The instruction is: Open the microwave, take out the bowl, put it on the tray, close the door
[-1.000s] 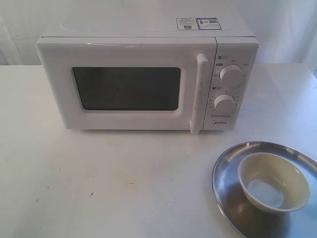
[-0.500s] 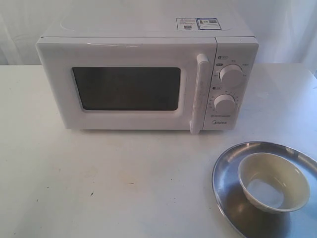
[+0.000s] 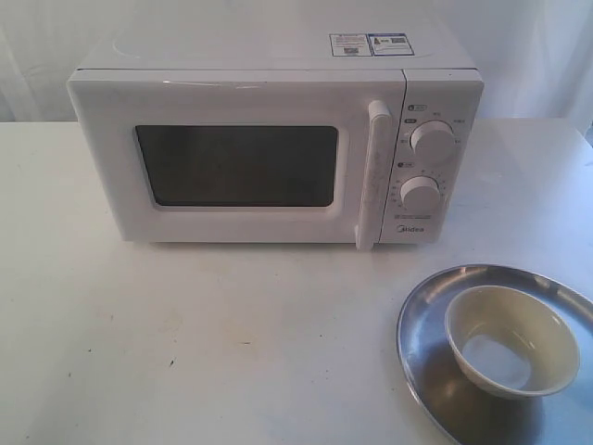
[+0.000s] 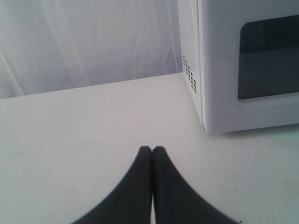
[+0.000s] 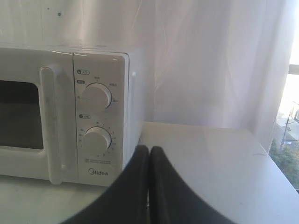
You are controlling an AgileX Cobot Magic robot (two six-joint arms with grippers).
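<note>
The white microwave point(image 3: 278, 148) stands at the back of the table, its door point(image 3: 236, 162) shut flat against the body, the vertical bar handle point(image 3: 373, 176) beside the two dials. At the front right the cream bowl point(image 3: 511, 339) sits upright on the silver tray point(image 3: 435, 371). Neither arm shows in the exterior view. In the left wrist view my left gripper point(image 4: 152, 149) is shut on nothing, over bare table beside the microwave point(image 4: 243, 65). My right gripper point(image 5: 150, 149) is shut and empty too, near the microwave's dial corner point(image 5: 96, 135).
A white table point(image 3: 185, 334) carries everything, with a white curtain point(image 3: 537, 46) behind. The tray runs past the exterior view's right and bottom edges. A window point(image 5: 289, 121) shows at the far right of the right wrist view.
</note>
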